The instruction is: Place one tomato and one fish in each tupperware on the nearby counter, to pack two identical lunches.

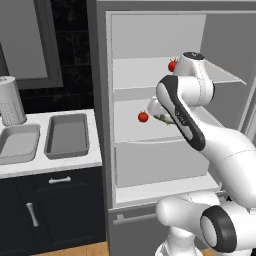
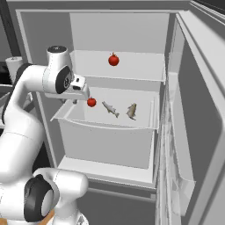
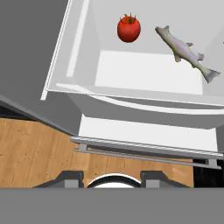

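On the counter (image 1: 75, 162) at far left we see two empty tupperware trays, the lighter tray (image 1: 19, 144) beside the darker tray (image 1: 67, 135). To their right stands the open fridge (image 2: 176, 39). Our gripper (image 2: 81, 94) hangs at the left edge of the middle shelf (image 2: 145, 121), jaws open and empty. A tomato (image 2: 91, 102) sits just beside it; further right lie two fish, the silver fish (image 2: 110, 108) and the brown fish (image 2: 131, 110). A second tomato (image 2: 114, 59) rests on the upper shelf.
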Motion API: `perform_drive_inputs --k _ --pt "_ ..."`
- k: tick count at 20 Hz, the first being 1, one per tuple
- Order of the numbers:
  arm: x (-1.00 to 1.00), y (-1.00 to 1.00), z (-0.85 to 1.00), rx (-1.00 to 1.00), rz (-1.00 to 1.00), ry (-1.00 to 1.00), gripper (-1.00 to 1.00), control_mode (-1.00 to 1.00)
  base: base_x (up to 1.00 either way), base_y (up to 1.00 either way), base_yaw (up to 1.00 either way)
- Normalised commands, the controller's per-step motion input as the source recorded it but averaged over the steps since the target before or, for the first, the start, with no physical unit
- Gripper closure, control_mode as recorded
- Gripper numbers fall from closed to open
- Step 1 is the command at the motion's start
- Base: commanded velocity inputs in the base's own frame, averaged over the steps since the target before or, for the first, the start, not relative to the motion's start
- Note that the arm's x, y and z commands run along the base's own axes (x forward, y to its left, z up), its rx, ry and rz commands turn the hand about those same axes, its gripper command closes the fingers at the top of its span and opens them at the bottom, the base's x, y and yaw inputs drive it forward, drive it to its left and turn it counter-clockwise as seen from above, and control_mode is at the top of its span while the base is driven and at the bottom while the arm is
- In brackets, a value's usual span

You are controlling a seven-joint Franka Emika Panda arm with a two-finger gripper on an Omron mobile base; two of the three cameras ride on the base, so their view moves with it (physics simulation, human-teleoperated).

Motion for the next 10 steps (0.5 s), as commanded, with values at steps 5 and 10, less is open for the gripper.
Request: perform_drive_inputs --k 5,10 --pt "0.0 -0.15 -0.01 0.0 -0.02 -0.02 -1.0 -1.0 0.0 0.0 0.0" --pt "-0.02 -0.37 -0.01 0.0 0.0 -0.12 -1.0 -1.0 0.0 0.0 0.0"
